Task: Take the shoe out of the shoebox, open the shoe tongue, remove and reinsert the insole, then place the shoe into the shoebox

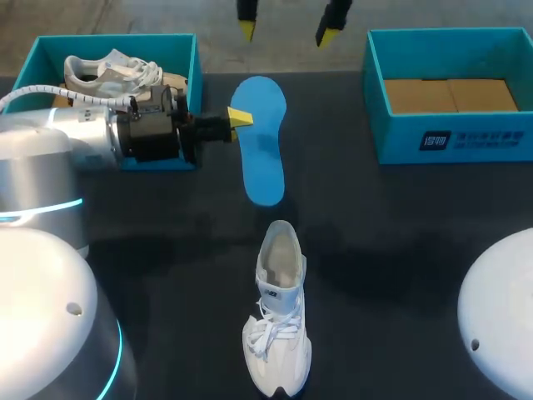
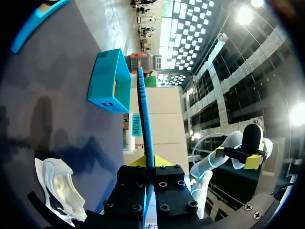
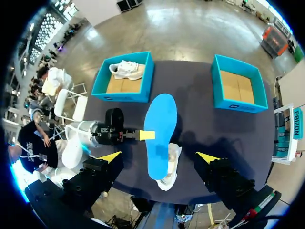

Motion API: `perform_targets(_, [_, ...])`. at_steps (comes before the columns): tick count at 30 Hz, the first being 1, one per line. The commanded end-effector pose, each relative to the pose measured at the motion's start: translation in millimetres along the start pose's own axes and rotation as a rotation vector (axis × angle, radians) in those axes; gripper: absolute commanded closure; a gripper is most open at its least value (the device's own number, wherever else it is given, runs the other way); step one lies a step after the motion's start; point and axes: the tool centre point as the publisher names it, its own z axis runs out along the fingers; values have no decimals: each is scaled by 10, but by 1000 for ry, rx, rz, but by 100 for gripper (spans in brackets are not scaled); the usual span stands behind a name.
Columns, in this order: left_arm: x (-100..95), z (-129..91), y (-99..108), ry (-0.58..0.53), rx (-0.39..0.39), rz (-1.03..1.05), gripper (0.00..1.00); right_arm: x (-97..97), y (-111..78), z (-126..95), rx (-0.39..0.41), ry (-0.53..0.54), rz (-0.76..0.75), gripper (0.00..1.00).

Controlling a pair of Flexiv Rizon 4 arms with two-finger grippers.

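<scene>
My left gripper [image 1: 240, 118] is shut on the side edge of a blue insole [image 1: 260, 140] and holds it above the dark table. In the left wrist view the insole [image 2: 143, 105] runs edge-on straight out from the gripper [image 2: 148, 162]. A white shoe [image 1: 279, 325] lies on the table near the front, its opening toward the insole. My right gripper [image 1: 287, 32] hangs open high over the table, with nothing between its fingers. From there the insole [image 3: 159, 129] covers part of the shoe [image 3: 170, 172], under the right gripper [image 3: 159, 157].
A teal shoebox [image 1: 187, 58] at the back left holds a second white shoe [image 1: 112, 73]. Another teal shoebox [image 1: 454, 137] at the back right shows only its cardboard floor. Dark tabletop lies between the boxes and around the shoe.
</scene>
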Motion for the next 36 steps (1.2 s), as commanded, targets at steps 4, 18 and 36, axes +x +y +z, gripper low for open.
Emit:
perform_targets(4, [-2,-4,7,-2,0,0,100,196,-3,72,34,-220,-15,0])
perform_targets(18, [-2,-4,7,-2,0,0,100,213,-183,136,41,-223,17,0])
perform_targets(36, [-2,-4,7,-2,0,0,100,-309,-156,46,60,549,66,0])
